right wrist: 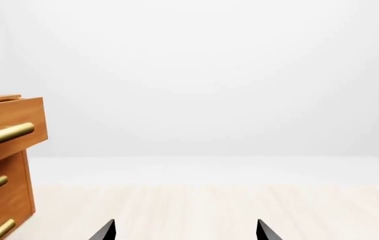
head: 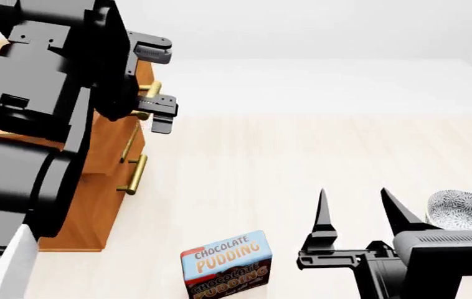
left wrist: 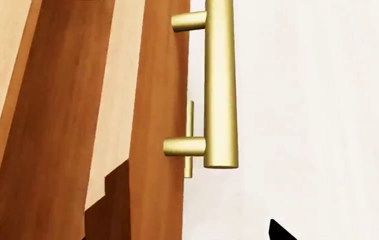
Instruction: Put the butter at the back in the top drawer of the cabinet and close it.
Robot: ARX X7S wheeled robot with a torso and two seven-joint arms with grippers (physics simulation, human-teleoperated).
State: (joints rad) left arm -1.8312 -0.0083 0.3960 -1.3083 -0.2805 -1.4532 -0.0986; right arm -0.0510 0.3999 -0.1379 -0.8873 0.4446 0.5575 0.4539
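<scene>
Top drawer (right wrist: 9,132) pulled out, its handle (left wrist: 219,85) lengthwise across

The cabinet (head: 94,205) stands at the left edge of the head view, a honey-brown wooden chest largely hidden behind a black arm. Its top drawer (right wrist: 16,132) sits at the left of the right wrist view, pulled out so its front juts past the two lower drawer fronts. A brass bar handle (left wrist: 219,85) crosses the drawer front, held off the wood on two short posts. The butter appears in no view.
</scene>
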